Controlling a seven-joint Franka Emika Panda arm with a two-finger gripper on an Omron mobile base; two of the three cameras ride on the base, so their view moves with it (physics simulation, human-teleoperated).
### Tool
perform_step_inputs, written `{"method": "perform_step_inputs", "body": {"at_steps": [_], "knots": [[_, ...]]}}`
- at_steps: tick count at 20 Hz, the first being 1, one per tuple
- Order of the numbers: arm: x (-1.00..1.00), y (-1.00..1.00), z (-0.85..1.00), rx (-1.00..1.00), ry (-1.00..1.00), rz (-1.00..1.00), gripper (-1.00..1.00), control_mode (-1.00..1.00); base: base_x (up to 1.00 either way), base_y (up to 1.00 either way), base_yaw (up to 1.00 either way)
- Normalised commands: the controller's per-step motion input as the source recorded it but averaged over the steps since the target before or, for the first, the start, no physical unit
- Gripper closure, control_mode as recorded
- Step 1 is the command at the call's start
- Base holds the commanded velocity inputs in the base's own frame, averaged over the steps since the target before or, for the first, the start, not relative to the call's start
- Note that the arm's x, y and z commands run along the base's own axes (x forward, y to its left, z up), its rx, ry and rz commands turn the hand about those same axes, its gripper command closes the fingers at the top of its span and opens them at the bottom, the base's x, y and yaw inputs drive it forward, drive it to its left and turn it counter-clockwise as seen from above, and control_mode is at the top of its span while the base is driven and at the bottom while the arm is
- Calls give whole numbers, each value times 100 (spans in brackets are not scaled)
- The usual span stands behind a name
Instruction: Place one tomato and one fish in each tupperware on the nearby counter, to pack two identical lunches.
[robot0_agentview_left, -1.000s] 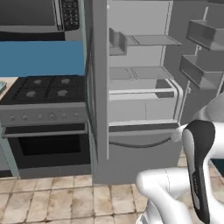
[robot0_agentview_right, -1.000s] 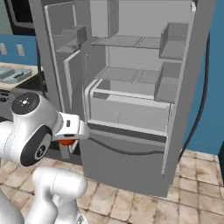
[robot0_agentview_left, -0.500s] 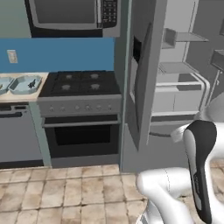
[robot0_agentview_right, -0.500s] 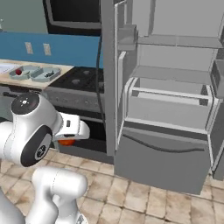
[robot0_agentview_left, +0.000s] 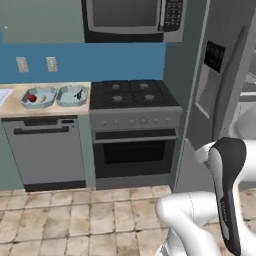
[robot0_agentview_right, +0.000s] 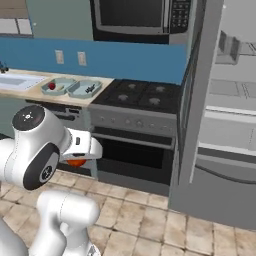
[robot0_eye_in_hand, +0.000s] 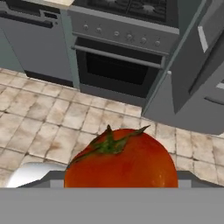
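Tomato (robot0_eye_in_hand: 121, 158): gripped in pincer (robot0_agentview_right: 76, 161), carried low over floor tiles
Two containers on desk (robot0_agentview_left: 15, 102) at 10 o'clock: left container (robot0_agentview_left: 38, 97) has tomato; right container (robot0_agentview_left: 73, 95) has dark item, probably fish
Left: held tomato likely for right container; fish count in left container unclear

My tomato (robot0_eye_in_hand: 121, 159) was glossy red with a green stem. The tupperware (robot0_agentview_left: 39, 97) looked pale teal-grey on the beige counter (robot0_agentview_left: 15, 104), beside a black stove (robot0_agentview_left: 131, 92); blue wall (robot0_agentview_left: 100, 62) behind.
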Motion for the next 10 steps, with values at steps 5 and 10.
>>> {"method": "perform_step_inputs", "body": {"at_steps": [5,10], "knots": [[0,0,0,0,0,0,100,100,0,100,-3],[0,0,0,0,0,0,100,100,7,100,-1]]}}
